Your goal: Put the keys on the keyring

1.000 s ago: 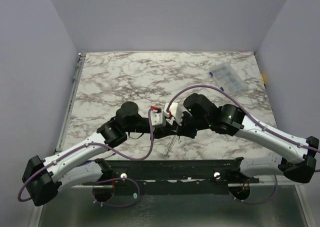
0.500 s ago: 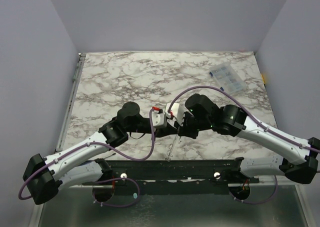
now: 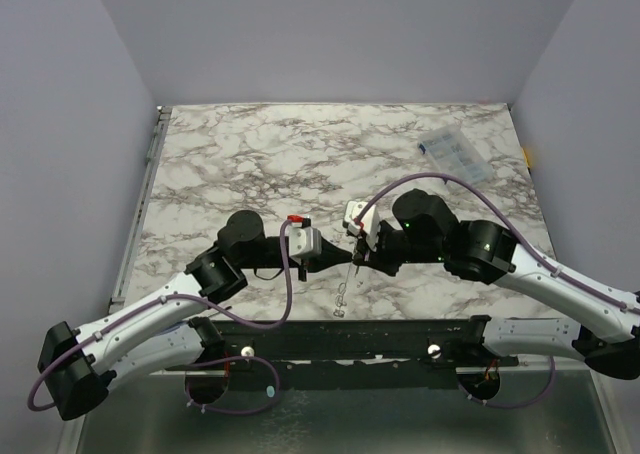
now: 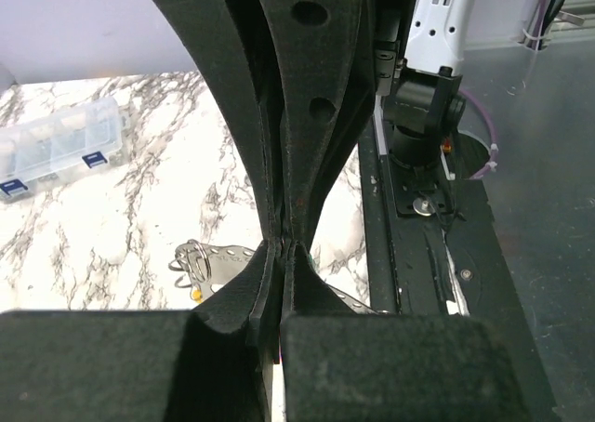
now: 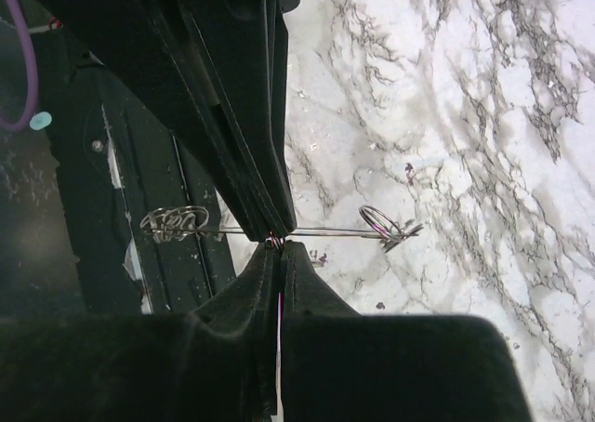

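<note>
My right gripper [image 3: 358,258] is shut on the middle of the keyring [image 3: 344,292], a thin grey metal strip with small rings at both ends that hangs toward the table's near edge. In the right wrist view the keyring [image 5: 372,230] runs across just past my shut gripper [image 5: 277,243]. My left gripper [image 3: 330,260] sits just left of it, shut. In the left wrist view the keyring [image 4: 209,255] lies behind the fingers, with a yellow speck [image 4: 197,294] of the yellow key under its rings.
A clear plastic compartment box [image 3: 455,154] lies at the back right of the marble table [image 3: 250,164]; it also shows in the left wrist view [image 4: 56,148]. A dark metal rail [image 3: 340,336] runs along the near edge, under the keyring's lower end.
The two grippers have risen slightly, and the right one has turned. The keyring still hangs from the right gripper.
</note>
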Robot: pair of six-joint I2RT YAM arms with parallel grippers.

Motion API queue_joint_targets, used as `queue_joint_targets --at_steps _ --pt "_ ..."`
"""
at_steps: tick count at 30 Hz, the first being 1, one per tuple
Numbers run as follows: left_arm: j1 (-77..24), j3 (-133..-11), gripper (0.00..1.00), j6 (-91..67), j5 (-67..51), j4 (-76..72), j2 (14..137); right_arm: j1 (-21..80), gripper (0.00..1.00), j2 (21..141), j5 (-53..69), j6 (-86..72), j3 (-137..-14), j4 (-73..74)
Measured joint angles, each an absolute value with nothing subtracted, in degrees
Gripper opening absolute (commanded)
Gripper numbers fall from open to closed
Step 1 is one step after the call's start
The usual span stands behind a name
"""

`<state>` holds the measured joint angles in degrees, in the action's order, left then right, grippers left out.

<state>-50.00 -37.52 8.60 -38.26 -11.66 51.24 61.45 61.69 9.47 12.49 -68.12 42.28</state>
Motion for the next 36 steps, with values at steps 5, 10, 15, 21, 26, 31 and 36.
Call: queue_joint_targets --at_steps 5,10,15,21,26,31,36 --pt "-49.9 -36.6 0.0 7.5 -36.7 -12.4 49.7 61.5 0.1 61.5 9.5 12.5 -67.7 40.6" --pt "-49.5 -35.0 0.0 6.0 -35.5 -13.8 47.8 61.5 0.3 61.5 9.8 12.2 -67.4 38.9" --pt "-48.2 -33.4 0.0 4.6 -34.0 -14.1 46.5 61.6 0.42 61.3 10.6 12.0 -67.2 36.6" --pt "-46.7 -32.7 0.0 3.0 -33.5 -15.1 45.5 61.6 0.45 60.7 11.0 12.0 -65.3 34.6" --pt "-45.8 -32.3 0.0 1.8 -33.5 -16.7 44.6 61.6 0.43 60.1 11.0 12.0 -63.5 33.1" --pt "-45.2 -32.0 0.0 1.0 -33.5 -17.3 44.5 61.6 0.42 59.1 10.9 12.0 -62.5 31.7" --pt "-44.7 -31.9 0.0 0.4 -33.5 -18.3 44.3 61.6 0.39 59.1 9.5 12.0 -62.5 30.7"
